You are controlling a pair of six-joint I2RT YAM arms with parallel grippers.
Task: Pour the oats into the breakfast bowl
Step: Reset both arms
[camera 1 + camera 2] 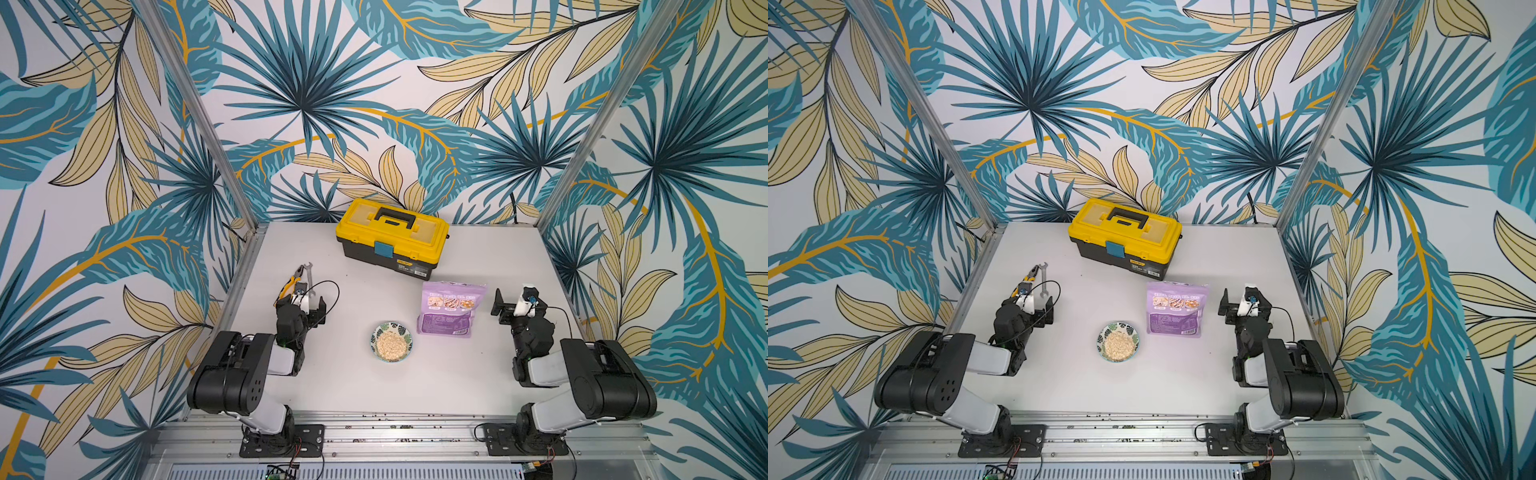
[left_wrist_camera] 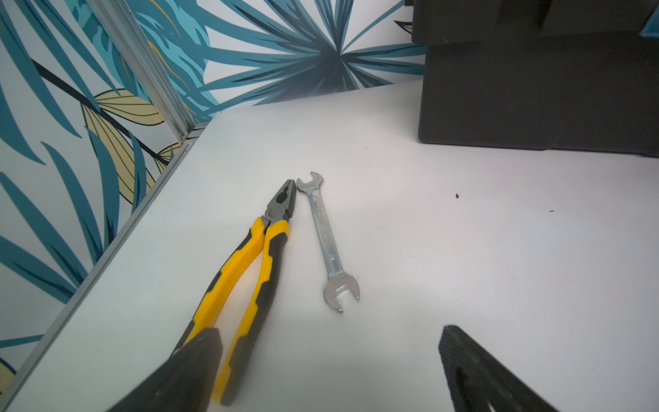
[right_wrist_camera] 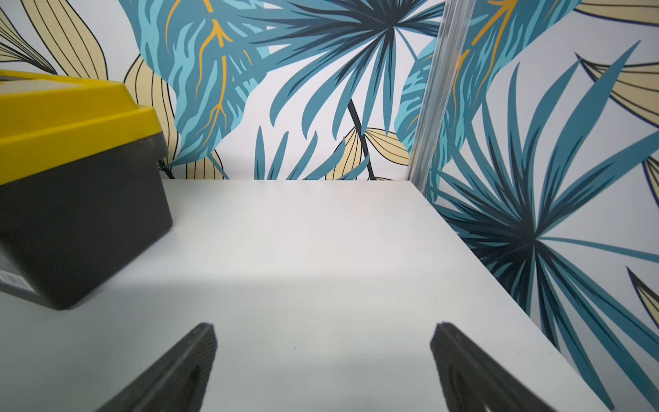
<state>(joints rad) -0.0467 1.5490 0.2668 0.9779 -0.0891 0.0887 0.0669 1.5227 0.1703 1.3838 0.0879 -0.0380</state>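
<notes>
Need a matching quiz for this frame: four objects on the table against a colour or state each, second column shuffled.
Column 1
1. breakfast bowl
2. pouch
3. toolbox
4. wrench

Column 2
A. lies flat beside the pliers
B. yellow lid, closed
C. holds the oats
D. light purple, food photos on its front

Pairs: 1-C, 2-D, 3-B, 4-A

- wrench [image 2: 330, 242]: bright, polished metal
- toolbox [image 3: 78, 214]: grainy matt black plastic body, smooth yellow lid
- table [image 3: 321, 249]: smooth matt white top
- pouch [image 1: 451, 307]: soft-sheen plastic film
</notes>
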